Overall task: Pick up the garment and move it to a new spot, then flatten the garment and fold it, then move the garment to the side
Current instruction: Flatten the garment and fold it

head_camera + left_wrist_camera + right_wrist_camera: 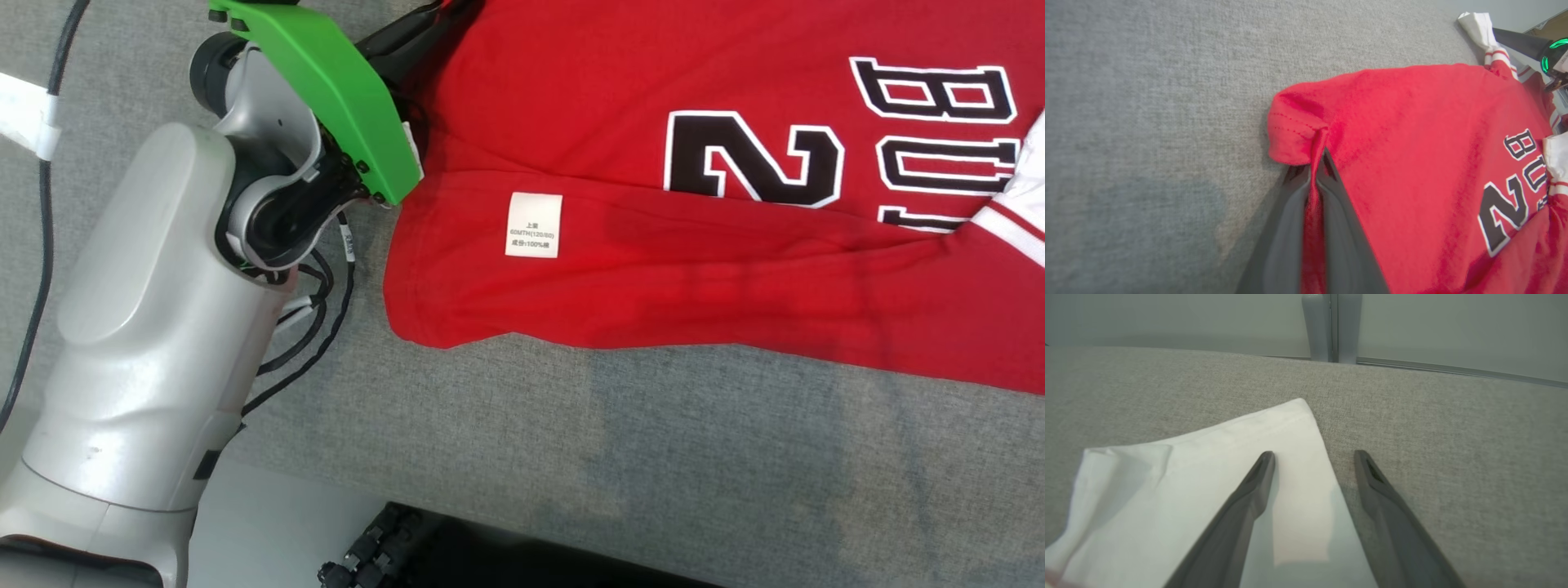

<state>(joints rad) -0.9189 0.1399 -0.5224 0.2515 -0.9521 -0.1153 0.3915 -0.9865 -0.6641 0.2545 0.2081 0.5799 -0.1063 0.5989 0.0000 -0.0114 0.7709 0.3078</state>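
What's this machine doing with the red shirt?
A two-armed robot is working on a red jersey lying on a grey fabric surface. Its left fingers are pinched shut on a corner of the hem. Its right fingers stand open, straddling the edge of a white sleeve, gripping nothing yet.

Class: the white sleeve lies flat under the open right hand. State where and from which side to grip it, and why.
Grip the white sleeve at its free side edge, coming from the grey surface beside it: the right hand stands open astride that edge, and flat cloth likely gives purchase only there.
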